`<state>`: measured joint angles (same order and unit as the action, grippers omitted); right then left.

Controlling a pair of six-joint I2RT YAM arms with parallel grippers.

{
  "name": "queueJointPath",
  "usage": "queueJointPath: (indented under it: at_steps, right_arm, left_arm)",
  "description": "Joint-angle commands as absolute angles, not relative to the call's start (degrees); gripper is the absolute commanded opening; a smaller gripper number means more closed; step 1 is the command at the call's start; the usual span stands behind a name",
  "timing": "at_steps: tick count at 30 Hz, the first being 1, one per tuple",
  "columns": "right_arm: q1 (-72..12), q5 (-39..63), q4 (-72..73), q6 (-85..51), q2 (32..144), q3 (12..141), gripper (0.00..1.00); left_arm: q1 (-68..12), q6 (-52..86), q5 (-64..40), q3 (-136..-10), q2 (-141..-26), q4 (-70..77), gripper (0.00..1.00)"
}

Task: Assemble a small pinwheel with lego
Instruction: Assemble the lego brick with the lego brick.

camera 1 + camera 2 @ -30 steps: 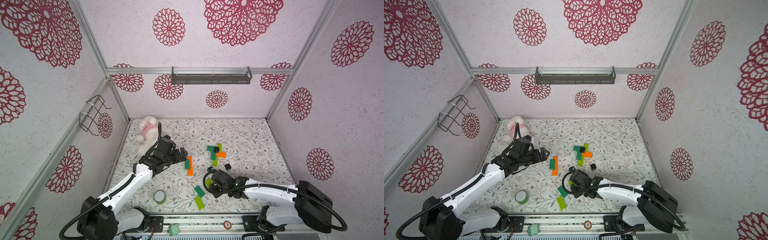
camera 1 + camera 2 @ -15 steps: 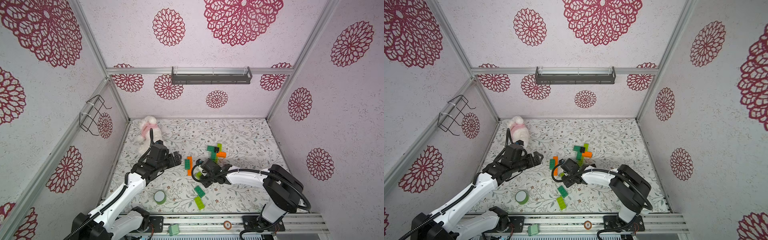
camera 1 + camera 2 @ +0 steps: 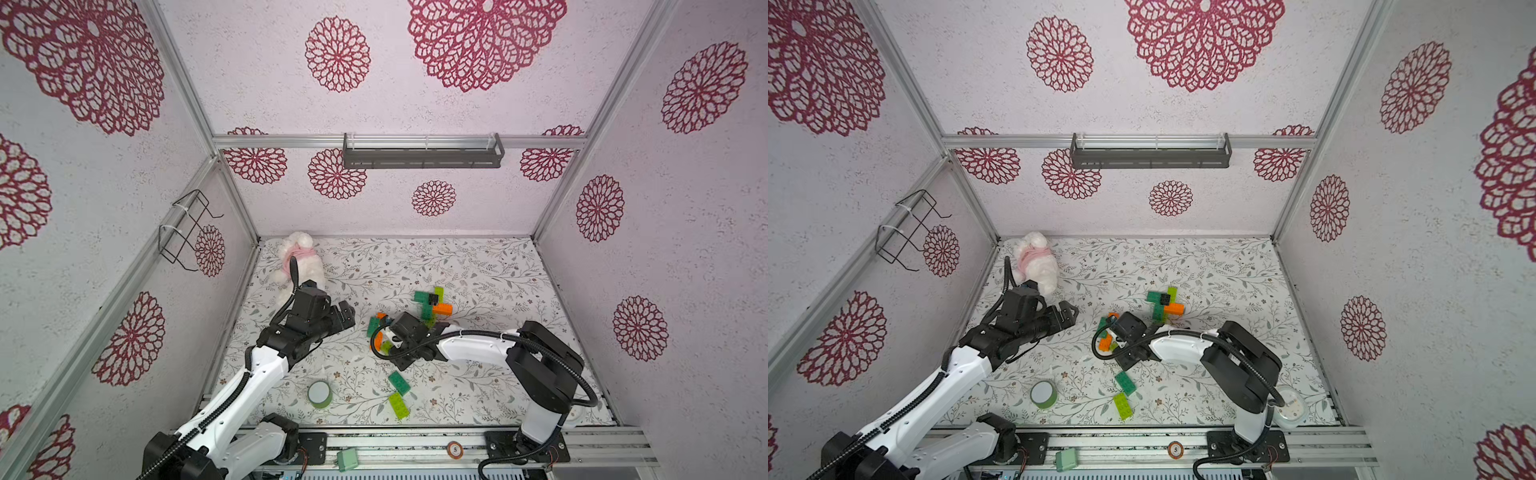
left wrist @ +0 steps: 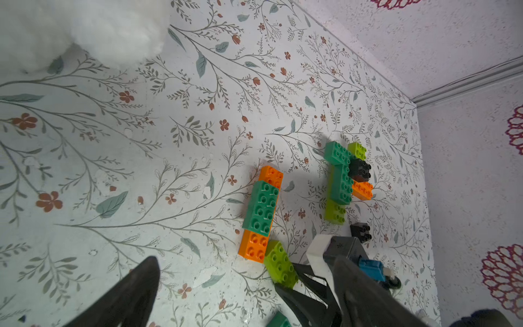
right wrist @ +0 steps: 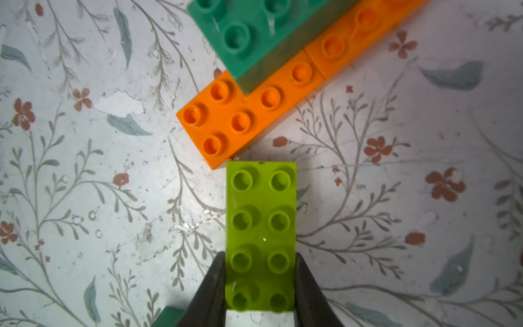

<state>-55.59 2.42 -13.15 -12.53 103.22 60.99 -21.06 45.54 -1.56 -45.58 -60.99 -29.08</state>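
Observation:
My right gripper [image 5: 260,264] is shut on one end of a lime green lego brick [image 5: 261,215], held low over the mat. The brick's free end sits by a corner of an orange lego brick [image 5: 226,121] that carries a dark green brick [image 5: 246,31]. The left wrist view shows the same stack [image 4: 261,209], the lime brick [image 4: 280,264] and a cross-shaped lego cluster [image 4: 341,181] with a loose black brick [image 4: 360,230] nearby. My left gripper [image 3: 347,316] hangs open and empty left of the stack. In a top view the right gripper [image 3: 386,338] is partly hidden under its wrist.
A loose dark green brick [image 3: 399,382] and a lime one [image 3: 399,406] lie near the front. A green tape roll [image 3: 320,392] stands front left, and a white plush toy [image 3: 299,262] sits at the back left. A mint-green box [image 3: 347,459] rests on the front rail.
My right arm has swung from the front right to the middle, carrying the lime brick up to the orange and green stack. My left gripper has drawn back slightly, still open.

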Motion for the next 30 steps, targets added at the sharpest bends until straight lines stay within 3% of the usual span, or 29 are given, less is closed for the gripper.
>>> queueJointPath:
  at_steps: [1,4,8,16,20,30]
  right_arm:
    - [-55.9,3.1,-13.7,-11.3,103.4,63.7,0.14]
    - [-55.9,3.4,-14.9,-10.9,101.2,63.1,0.14]
    - [-55.3,3.6,-16.8,-9.5,98.9,62.8,0.14]
    - [-52.3,4.3,-18.2,-6.1,102.1,68.0,0.13]
    - [-51.1,5.4,-19.0,-4.9,103.6,70.1,0.14]
    - [-50.7,5.3,-21.0,-3.4,106.0,72.0,0.14]
  left_arm:
    - [-19.4,46.2,-3.9,-44.7,-61.1,-29.0,0.97]
    - [-17.9,46.0,-7.4,-44.3,-60.0,-28.3,1.00]
    - [-16.0,46.9,-12.1,-42.3,-58.6,-25.4,0.91]
    - [-18.0,47.6,-21.2,-41.8,-65.6,-18.5,0.47]
    - [-20.7,48.0,-20.8,-42.3,-69.2,-16.5,0.35]
    - [-21.8,50.0,-21.3,-42.5,-73.7,-12.4,0.31]
